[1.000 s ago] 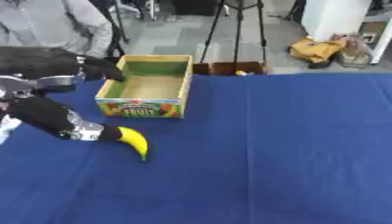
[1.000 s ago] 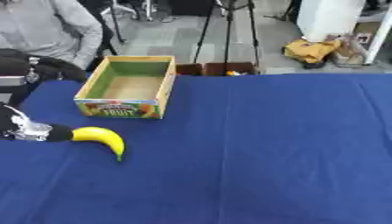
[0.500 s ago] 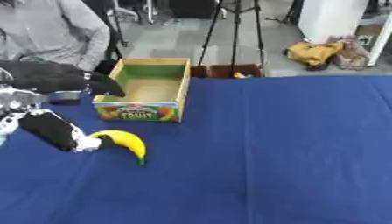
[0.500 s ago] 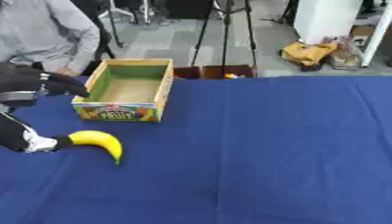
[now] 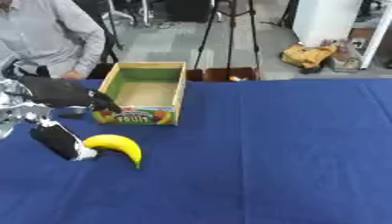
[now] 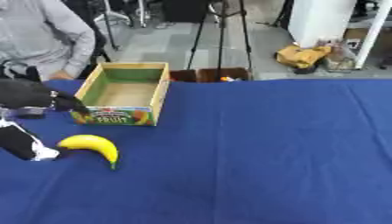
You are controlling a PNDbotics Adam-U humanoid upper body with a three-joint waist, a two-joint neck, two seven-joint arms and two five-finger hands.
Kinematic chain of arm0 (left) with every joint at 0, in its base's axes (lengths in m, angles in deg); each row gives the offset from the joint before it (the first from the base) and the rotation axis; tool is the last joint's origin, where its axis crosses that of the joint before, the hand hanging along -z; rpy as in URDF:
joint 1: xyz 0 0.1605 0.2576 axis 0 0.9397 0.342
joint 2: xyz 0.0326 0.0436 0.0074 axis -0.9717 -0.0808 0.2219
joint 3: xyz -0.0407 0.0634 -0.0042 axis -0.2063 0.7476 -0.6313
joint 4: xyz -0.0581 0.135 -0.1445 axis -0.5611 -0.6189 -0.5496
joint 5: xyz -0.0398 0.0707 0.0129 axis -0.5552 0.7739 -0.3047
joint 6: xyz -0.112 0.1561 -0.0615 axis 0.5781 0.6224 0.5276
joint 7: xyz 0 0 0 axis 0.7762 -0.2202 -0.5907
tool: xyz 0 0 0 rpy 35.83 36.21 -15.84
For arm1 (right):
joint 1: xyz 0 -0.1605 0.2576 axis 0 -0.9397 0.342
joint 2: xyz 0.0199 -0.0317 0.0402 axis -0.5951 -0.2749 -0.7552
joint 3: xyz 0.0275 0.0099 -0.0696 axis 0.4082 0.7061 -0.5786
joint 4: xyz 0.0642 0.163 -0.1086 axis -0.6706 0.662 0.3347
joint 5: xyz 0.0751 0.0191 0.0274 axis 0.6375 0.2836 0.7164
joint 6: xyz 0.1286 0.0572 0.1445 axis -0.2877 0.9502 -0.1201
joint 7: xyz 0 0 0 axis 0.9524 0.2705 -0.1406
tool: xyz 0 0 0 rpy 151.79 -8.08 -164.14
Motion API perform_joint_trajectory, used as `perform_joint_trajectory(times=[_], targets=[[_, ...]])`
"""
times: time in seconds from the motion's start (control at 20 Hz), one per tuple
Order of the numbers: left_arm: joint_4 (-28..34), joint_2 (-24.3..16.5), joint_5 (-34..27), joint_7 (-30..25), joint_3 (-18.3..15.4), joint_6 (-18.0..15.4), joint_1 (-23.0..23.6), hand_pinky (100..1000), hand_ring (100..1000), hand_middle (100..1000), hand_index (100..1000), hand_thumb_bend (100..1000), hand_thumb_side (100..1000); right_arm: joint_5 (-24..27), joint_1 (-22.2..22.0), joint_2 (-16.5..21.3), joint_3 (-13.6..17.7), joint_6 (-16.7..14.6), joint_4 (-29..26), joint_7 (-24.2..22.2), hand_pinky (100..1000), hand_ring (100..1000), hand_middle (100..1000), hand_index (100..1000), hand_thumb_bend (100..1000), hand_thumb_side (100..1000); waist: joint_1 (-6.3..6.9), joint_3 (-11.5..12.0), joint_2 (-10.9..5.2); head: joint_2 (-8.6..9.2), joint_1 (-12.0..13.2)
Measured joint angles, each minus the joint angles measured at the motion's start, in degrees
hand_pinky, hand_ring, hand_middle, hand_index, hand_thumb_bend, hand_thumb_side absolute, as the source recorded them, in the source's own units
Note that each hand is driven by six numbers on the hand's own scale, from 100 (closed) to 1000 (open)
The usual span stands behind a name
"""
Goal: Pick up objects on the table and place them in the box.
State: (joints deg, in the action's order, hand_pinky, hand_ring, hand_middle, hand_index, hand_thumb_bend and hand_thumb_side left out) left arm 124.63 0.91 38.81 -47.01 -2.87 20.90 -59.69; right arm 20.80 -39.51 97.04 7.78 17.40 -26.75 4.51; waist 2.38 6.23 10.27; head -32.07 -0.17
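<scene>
A yellow banana (image 5: 115, 145) lies on the blue table, in front of the cardboard fruit box (image 5: 136, 116), which is open on top and shows nothing inside. My left hand (image 5: 60, 92) comes in from the left edge and is open. Its black fingers stretch out above the table toward the box's left front corner. Its thumb (image 5: 57, 142) lies lower and hangs above the banana's left end. Nothing is held. My right hand shows in neither view.
The blue cloth of the table (image 5: 275, 153) stretches wide to the right of the banana and box. Beyond the far edge stand a tripod (image 5: 229, 39), a white cabinet (image 5: 325, 19) and a yellow bag (image 5: 306, 56) on the floor.
My left hand has come down a little, with fingers and thumb still spread apart. The banana still lies in the same place.
</scene>
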Motion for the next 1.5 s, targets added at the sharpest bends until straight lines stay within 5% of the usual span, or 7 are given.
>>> perform_joint_trajectory(times=[0.4, 0.5, 1.5], targets=[[-4.4, 1.9, 1.0, 0.0, 0.9, -1.2, -1.2, 757, 795, 886, 1000, 395, 620, 0.0, 0.1, -0.4, 0.0, -0.1, 0.0, -0.1, 761, 840, 816, 831, 100, 908, -0.04, -0.1, 0.53, 0.43, 0.4], [-5.3, 2.3, 1.0, 0.0, 0.8, -1.4, -1.3, 827, 937, 888, 1000, 371, 599, 0.0, 0.1, -0.4, 0.0, -0.1, 0.0, -0.1, 762, 840, 814, 830, 100, 908, -0.1, -0.2, 0.68, 0.44, 0.5], [-16.6, 7.8, 2.6, 0.0, 0.5, -1.3, -2.7, 729, 880, 881, 963, 220, 494, 0.0, 0.2, -0.9, 0.0, -0.2, 0.0, -0.1, 763, 830, 804, 830, 100, 909, -0.73, -0.8, 1.12, 1.96, 0.9]])
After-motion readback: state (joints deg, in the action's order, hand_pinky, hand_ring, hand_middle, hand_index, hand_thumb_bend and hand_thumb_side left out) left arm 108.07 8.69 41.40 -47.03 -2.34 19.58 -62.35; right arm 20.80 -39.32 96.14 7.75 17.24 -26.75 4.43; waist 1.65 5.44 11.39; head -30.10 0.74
